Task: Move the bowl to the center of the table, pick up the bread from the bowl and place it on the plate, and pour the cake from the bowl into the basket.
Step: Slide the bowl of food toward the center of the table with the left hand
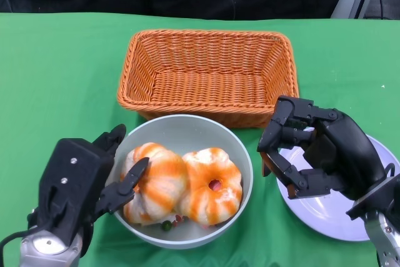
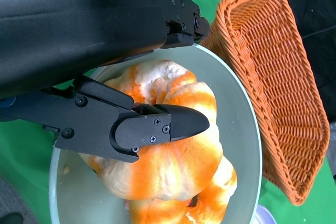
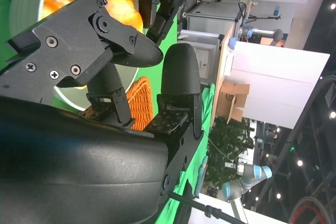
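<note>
The pale green bowl [image 1: 187,120] stands in front of the basket [image 1: 209,73] with two orange-and-white breads [image 1: 159,179] [image 1: 212,186] in it. Small green and red bits of cake [image 1: 167,223] peek out beneath them. My left hand [image 1: 81,186] straddles the bowl's left rim: its thumb [image 2: 157,127] lies over the nearer bread [image 2: 173,166] and the other fingers are outside the rim. My right hand [image 1: 319,151] hovers over the white plate [image 1: 331,217] just right of the bowl, fingers curled and empty.
The wicker basket [image 2: 283,77] is empty and almost touches the bowl's far rim. The plate lies at the table's front right, partly under my right hand. Green cloth covers the table; bare cloth lies to the far left and far right.
</note>
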Motion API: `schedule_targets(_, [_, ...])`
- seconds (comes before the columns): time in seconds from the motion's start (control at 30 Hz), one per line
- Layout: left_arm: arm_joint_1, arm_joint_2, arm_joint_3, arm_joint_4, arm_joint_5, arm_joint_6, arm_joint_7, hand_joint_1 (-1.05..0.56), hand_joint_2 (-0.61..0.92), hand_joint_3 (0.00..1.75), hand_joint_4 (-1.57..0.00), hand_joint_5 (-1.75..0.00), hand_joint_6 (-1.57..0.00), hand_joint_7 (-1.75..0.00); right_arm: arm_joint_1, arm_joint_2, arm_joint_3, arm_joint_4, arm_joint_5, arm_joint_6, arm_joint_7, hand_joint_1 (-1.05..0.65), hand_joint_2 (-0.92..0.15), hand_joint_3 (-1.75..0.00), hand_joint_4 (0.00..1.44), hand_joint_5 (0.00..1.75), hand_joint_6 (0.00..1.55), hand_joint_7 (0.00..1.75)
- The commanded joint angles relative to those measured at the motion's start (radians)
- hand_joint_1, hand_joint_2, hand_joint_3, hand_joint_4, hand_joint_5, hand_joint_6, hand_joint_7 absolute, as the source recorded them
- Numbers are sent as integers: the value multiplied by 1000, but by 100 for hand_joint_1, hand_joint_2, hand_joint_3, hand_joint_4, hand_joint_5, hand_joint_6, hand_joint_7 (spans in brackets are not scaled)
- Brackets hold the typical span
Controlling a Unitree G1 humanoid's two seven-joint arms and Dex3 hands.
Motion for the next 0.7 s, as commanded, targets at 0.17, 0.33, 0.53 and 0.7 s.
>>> schedule_targets(0.17, [-4, -22, -16, 9, -5, 2, -5, -62, 92, 49, -16, -1, -12, 0, -4, -3, -5, -24, 4, 1, -12, -18, -48, -110, 74, 167, 67, 138])
schedule_targets(0.33, [-9, -62, -3, -3, -45, 41, -9, -60, 92, 46, -15, -1, -11, 0, -7, -2, -7, -22, 11, 3, -11, -18, -48, -110, 74, 168, 67, 137])
schedule_targets(0.53, [-17, -69, -23, -9, -31, 59, -5, -61, 92, 45, -15, -1, -12, 0, -3, 2, -4, -41, 7, 24, -26, -16, -48, -111, 73, 167, 68, 137])
schedule_targets(0.7, [-22, -72, -40, -14, -24, 67, -4, -63, 92, 45, -16, -1, -12, -1, -8, 6, -5, -35, 10, 14, -23, -17, -47, -113, 73, 167, 68, 136])
